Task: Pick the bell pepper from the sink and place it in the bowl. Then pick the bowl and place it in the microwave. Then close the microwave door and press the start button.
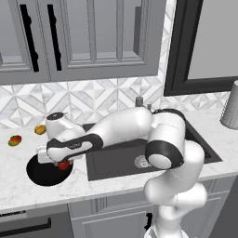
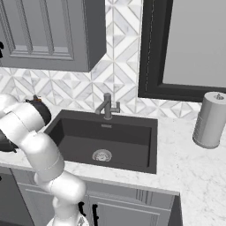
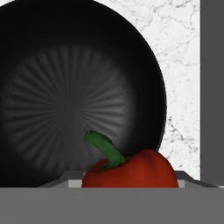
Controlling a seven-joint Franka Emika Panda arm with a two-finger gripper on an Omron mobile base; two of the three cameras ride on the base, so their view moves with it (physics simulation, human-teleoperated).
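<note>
Bell pepper point(image 3: 131, 169), red with green stem, sits in the gripper point(image 1: 63, 163), clamped between its fingers above the black bowl point(image 1: 42, 173). Bowl rests on marble counter point(image 1: 28, 195), left of the sink point(image 2: 106, 141).

- One bell pepper point(image 3: 131, 169), red with a green stem.
- One black bowl point(image 1: 42, 172).
- One sink point(image 2: 106, 140) with one faucet point(image 2: 107, 106) and one drain point(image 2: 102, 155).
- Two fruits on the counter: one red-green point(image 1: 15, 140), one yellow-orange point(image 1: 40, 129).
- One grey canister point(image 2: 210, 120).
</note>
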